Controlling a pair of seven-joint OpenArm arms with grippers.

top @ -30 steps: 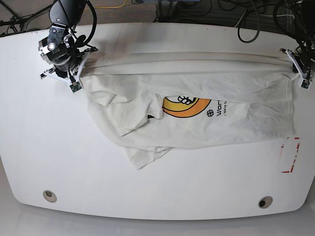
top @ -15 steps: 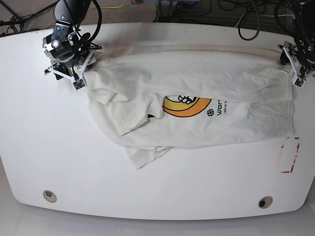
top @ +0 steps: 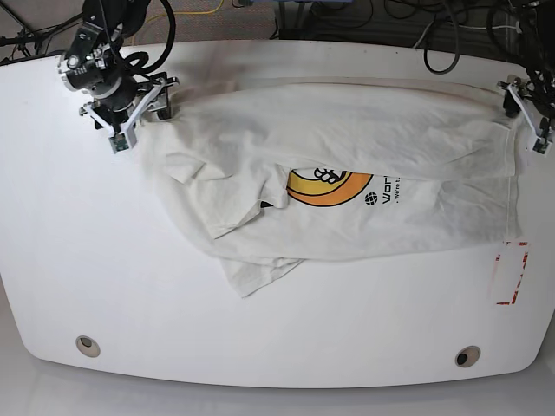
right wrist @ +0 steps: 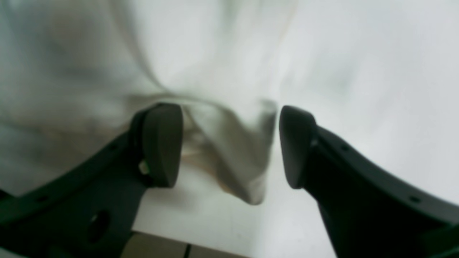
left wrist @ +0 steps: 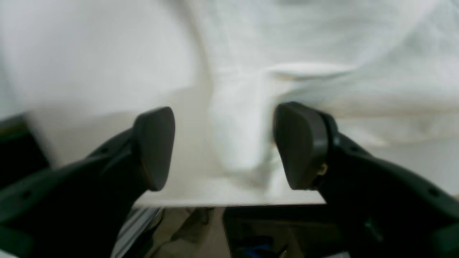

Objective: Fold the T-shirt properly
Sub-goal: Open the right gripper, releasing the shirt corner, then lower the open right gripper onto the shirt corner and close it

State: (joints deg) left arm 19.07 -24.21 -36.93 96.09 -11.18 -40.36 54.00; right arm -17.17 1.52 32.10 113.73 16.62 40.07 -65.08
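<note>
One fold laid over, shirt far from a neat packet.

At upper left of the base view the right claw (top: 130, 108) stands open over a loose corner of the T-shirt (top: 347, 139), gripping nothing. The shirt sprawls across the desk (top: 69, 260), sleeve rumpled, more folds due. Its orange print (top: 328, 186) reads "Wor…", rest unreadable. Upper right, the left claw (top: 529, 117) also gapes empty.

Both grippers have let go of the T-shirt (top: 347, 165). The right gripper (right wrist: 229, 143), at the upper left of the base view, now has its fingers (right wrist: 161, 143) apart and has moved slightly sideways. The left gripper (left wrist: 224, 147) has opened too. The shirt's top edge, stretched taut earlier, now sags onto the tabletop (top: 87, 260).
</note>
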